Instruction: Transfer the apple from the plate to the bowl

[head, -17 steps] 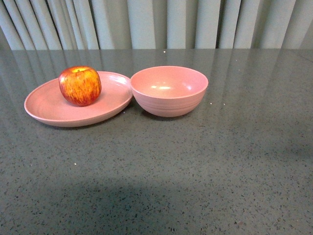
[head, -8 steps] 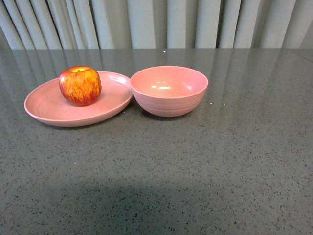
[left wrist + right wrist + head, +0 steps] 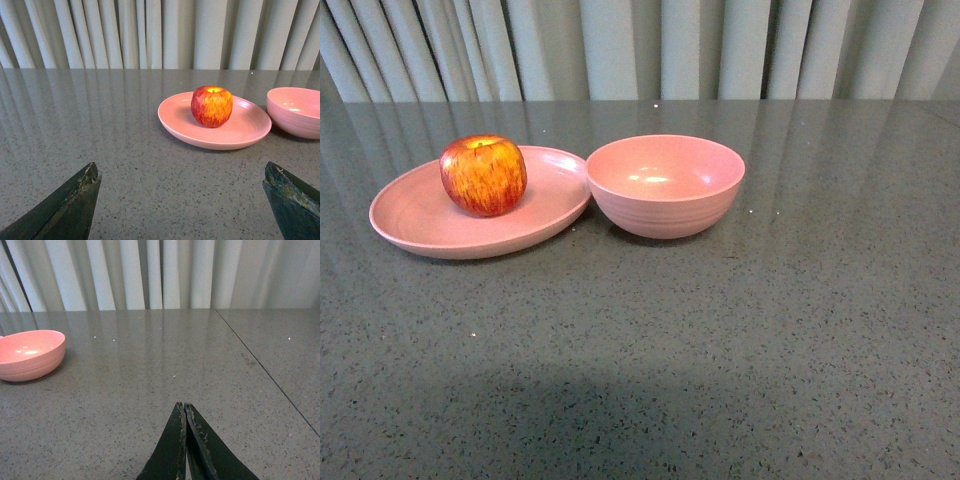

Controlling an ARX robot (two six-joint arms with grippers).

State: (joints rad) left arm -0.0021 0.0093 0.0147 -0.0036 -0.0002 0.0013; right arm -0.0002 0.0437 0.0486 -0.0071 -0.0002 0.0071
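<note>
Left tool [image 3: 181,170]: released, fingers spread wide over the tabletop [image 3: 720,350], apple ahead between them
Right tool [image 3: 184,407]: clenched, fingers pressed together on nothing
Plate [image 3: 420,215]: shallow, pink, flat on the tabletop
Apple [image 3: 483,175]: red-yellow, on the plate, stem dimple up
Bowl [image 3: 665,190]: deep, pink, just beside the plate's right rim
Curtain [image 3: 620,50]: pale pleats behind the tabletop

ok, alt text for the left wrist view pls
A red apple sits on a shallow pink plate on a grey table, with a pink bowl beside the plate. The left gripper is open in the foreground, short of the plate; pale curtains hang behind.
</note>
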